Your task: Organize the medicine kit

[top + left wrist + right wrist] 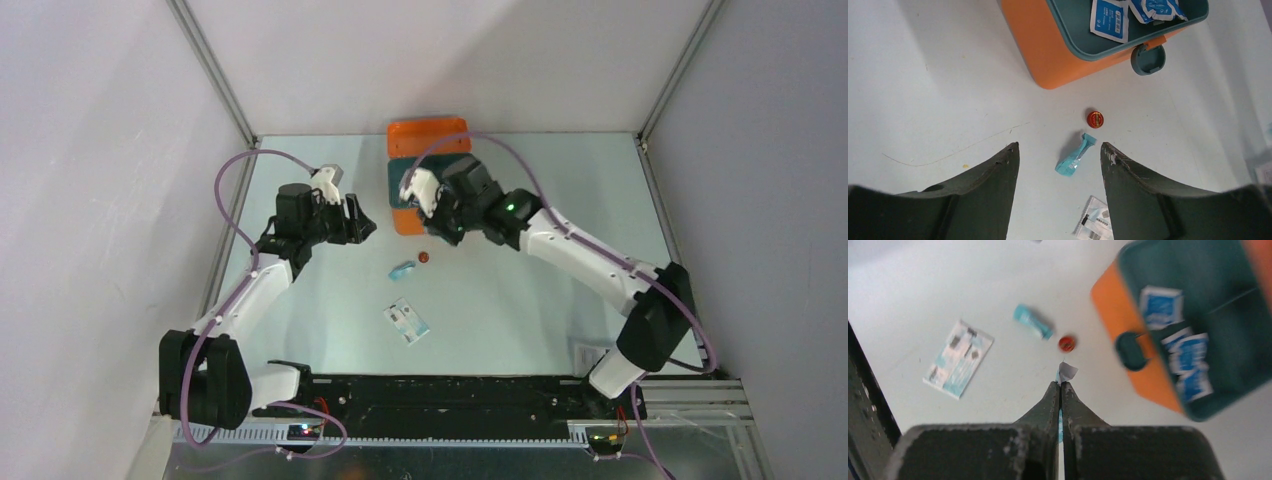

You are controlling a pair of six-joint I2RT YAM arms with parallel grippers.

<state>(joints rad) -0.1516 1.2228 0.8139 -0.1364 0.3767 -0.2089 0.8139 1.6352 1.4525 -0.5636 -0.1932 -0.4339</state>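
The orange medicine kit (pixel 428 134) stands open at the back centre, with a dark teal tray (pixel 1073 30) inside holding blue sachets (pixel 1109 19) and a round teal latch (pixel 1148 59) at its front. It also shows in the right wrist view (pixel 1148 382). My right gripper (pixel 436 236) is shut on a thin packet (pixel 1066 372), just in front of the kit; a white corner sticks out past the tips (pixel 1061 384). My left gripper (pixel 365 222) is open and empty, left of the kit, above the table (pixel 1060 147).
On the table in front of the kit lie a small red cap (pixel 423 257), a crumpled teal packet (pixel 403 270) and a flat white-and-teal packet (pixel 407 322). They also show in the left wrist view: cap (pixel 1095 119), teal packet (pixel 1075 155), flat packet (pixel 1095 225).
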